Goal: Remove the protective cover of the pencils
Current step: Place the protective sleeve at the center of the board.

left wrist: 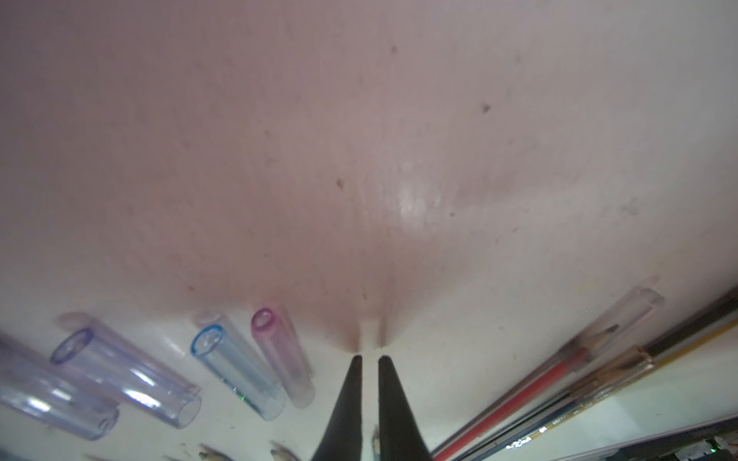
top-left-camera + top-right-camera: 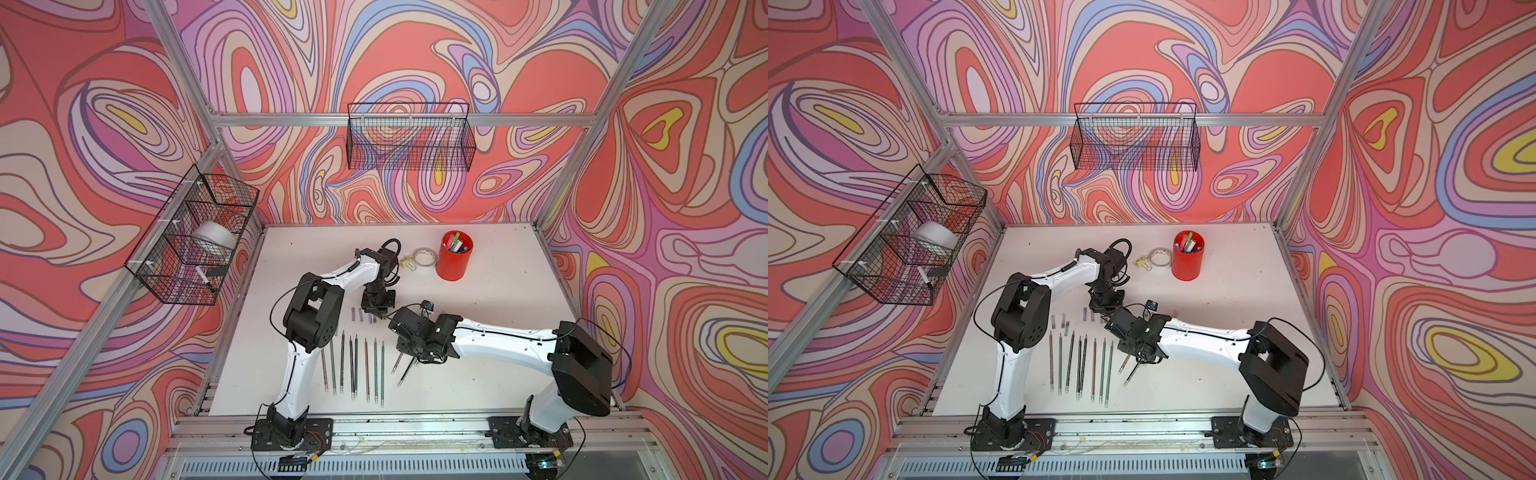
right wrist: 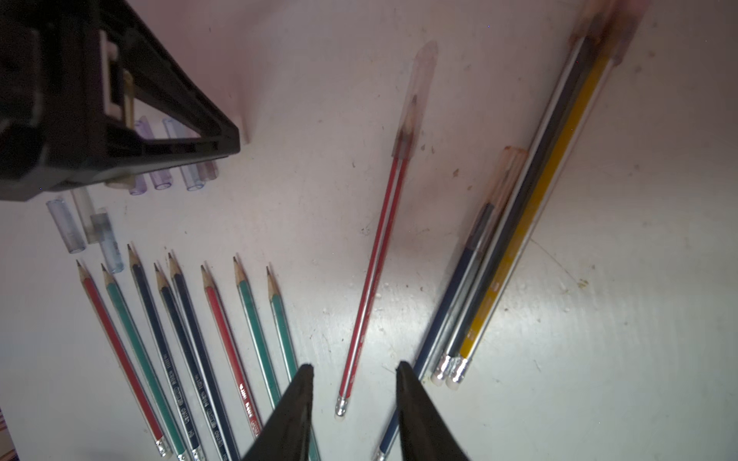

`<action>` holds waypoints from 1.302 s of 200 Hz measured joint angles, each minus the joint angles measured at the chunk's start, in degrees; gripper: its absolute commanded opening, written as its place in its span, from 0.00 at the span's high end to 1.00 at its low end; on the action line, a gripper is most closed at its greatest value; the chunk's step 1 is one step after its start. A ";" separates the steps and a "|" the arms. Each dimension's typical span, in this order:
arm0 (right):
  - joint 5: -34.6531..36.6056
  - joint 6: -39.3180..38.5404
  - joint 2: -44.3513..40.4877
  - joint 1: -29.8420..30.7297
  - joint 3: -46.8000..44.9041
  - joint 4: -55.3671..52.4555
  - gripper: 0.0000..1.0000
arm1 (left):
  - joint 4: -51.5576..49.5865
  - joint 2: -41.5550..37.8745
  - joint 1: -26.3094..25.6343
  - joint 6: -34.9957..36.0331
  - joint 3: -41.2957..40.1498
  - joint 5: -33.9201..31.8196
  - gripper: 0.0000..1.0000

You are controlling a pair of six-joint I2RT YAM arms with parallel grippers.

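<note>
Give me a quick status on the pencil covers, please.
Left hand shut, empty, beside loose covers. Right hand open above covered red pencil. Eight pencils bare, four covered. Path clear.

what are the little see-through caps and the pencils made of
Loose caps: look like clear glossy plastic, some tinted blue or pink; the table shows through them and they carry bright highlights.
Pencils: probably painted wood with a glossy striped coat; bare tan wood shows at the sharpened cones, and a silvery band, likely metal, sits at the eraser end.
</note>
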 measured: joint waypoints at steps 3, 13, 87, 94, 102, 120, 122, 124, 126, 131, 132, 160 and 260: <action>-0.09 -0.04 0.22 -0.13 0.00 0.00 0.63 | 0.00 0.02 0.00 0.00 0.00 0.00 0.95; -0.42 -0.24 0.90 -0.74 0.00 0.00 0.62 | -0.13 0.04 0.00 0.02 0.00 0.00 0.94; -2.29 -1.66 4.48 -2.58 1.57 0.00 0.61 | -0.57 0.83 0.00 0.00 0.37 0.00 0.82; -2.49 -1.73 4.79 -2.69 1.68 0.00 0.61 | -0.57 0.90 0.00 0.02 0.37 0.00 0.81; -2.73 -1.86 5.07 -2.82 1.81 0.00 0.61 | -0.61 0.90 0.00 0.02 0.37 -0.02 0.80; -3.06 -2.05 5.20 -3.02 1.84 -0.02 0.61 | -0.61 0.90 0.00 0.02 0.42 0.00 0.79; -3.08 -2.08 5.20 -3.02 1.84 -0.02 0.61 | -0.63 0.90 0.00 0.02 0.42 0.00 0.79; -3.10 -2.10 5.20 -3.04 1.86 0.00 0.61 | -0.63 0.90 0.00 0.02 0.42 -0.02 0.79; -3.13 -2.12 5.20 -3.04 1.86 0.00 0.61 | -0.63 0.90 0.00 0.02 0.44 -0.02 0.79; -3.17 -2.14 5.20 -3.06 1.86 0.00 0.61 | -0.66 0.90 0.00 0.02 0.44 -0.02 0.79; -3.17 -2.14 5.20 -3.06 1.86 0.00 0.61 | -0.66 0.90 0.00 0.02 0.44 -0.02 0.79; -3.39 -2.36 6.51 -3.26 2.29 -0.02 0.61 | -0.83 0.90 0.00 0.02 0.44 0.00 0.79; -3.39 -3.65 12.04 -3.48 6.97 -3.06 0.60 | -0.94 0.90 0.00 0.02 0.44 0.02 0.72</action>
